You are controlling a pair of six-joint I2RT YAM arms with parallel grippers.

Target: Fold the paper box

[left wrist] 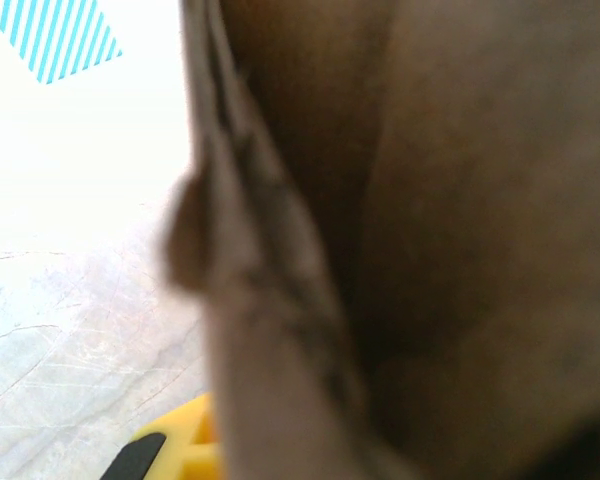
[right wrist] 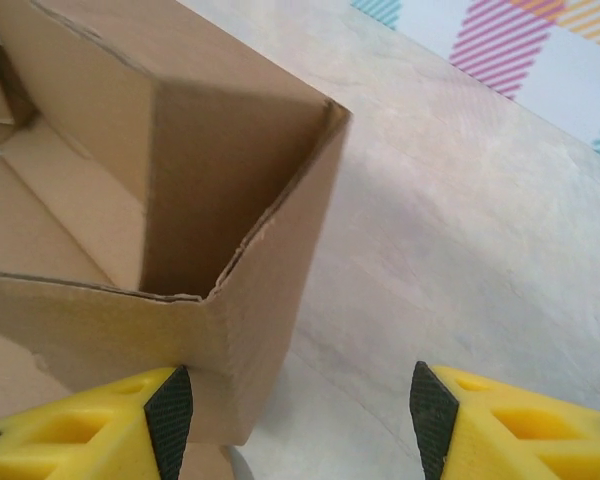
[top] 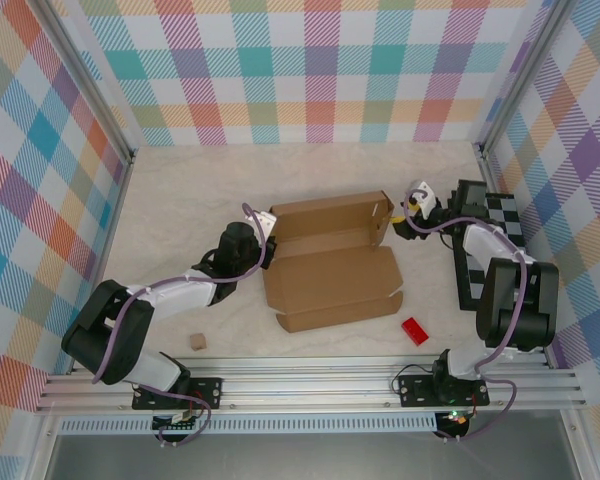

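On table (top: pixel 180 200): paper box (top: pixel 330 265) | left jaws clamp edge | right jaws gape alongside

Small red block (top: pixel 414 331) and tan cube (top: pixel 196 342) (well apart) on the table (top: pixel 180 190), checkerboard (top: pixel 502 225) at right.

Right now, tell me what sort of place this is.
Probably a robot lab test cell. Plaid-printed walls on aluminium posts enclose a tabletop. A left arm and right arm are bolted to a rail, with a checkerboard panel near the paper box.
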